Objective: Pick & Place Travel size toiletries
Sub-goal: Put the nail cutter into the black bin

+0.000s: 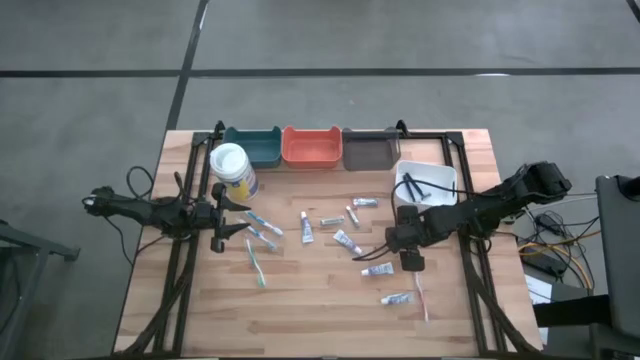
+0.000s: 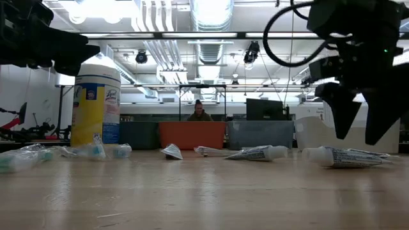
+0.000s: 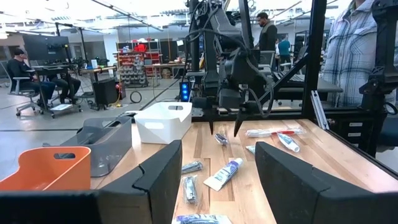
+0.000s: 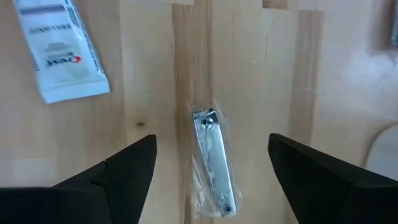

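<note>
Nail clipper (image 4: 212,163) beside tube (image 4: 60,53)

Bins at the table's far edge: three in a row, one teal (image 1: 251,146), one orange (image 1: 311,146), one grey (image 1: 370,148); a fourth, white bin (image 1: 426,181) stands nearer the right arm, holding dark stick-like pieces (image 1: 412,186); wipes canister (image 1: 233,171): one; mini tubes (image 1: 347,241) loose on the wood: four; toothbrushes: three teal-blue (image 1: 256,262), one pink (image 1: 421,296); wrapped nail clippers (image 4: 213,163): three; arms: two.
</note>
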`<act>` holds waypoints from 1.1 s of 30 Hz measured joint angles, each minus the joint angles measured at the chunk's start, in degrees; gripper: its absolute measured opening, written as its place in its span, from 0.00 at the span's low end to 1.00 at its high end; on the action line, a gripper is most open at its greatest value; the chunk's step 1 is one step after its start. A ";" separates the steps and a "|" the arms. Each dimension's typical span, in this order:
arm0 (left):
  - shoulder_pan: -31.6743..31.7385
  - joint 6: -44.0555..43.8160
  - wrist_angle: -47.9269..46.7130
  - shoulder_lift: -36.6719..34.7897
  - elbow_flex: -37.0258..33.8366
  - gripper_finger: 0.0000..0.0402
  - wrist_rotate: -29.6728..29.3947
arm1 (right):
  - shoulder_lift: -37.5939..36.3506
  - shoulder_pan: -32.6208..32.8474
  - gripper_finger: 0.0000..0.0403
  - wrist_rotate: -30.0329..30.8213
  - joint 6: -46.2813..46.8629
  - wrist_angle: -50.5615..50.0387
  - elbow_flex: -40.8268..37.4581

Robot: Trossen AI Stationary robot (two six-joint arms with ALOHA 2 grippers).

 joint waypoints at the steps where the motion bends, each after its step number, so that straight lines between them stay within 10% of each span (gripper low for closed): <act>1: 0.01 -0.01 0.00 0.00 0.00 0.52 0.00 | 0.00 -0.02 0.73 0.00 -0.23 1.58 -1.11; 13: 0.00 -0.01 0.00 0.00 0.00 0.52 0.00 | -0.28 -0.02 0.62 -0.71 -0.34 10.91 -8.01; 33: 0.01 0.00 -0.01 -0.01 0.00 0.52 0.00 | -0.13 0.03 0.13 -1.15 1.39 10.05 -7.11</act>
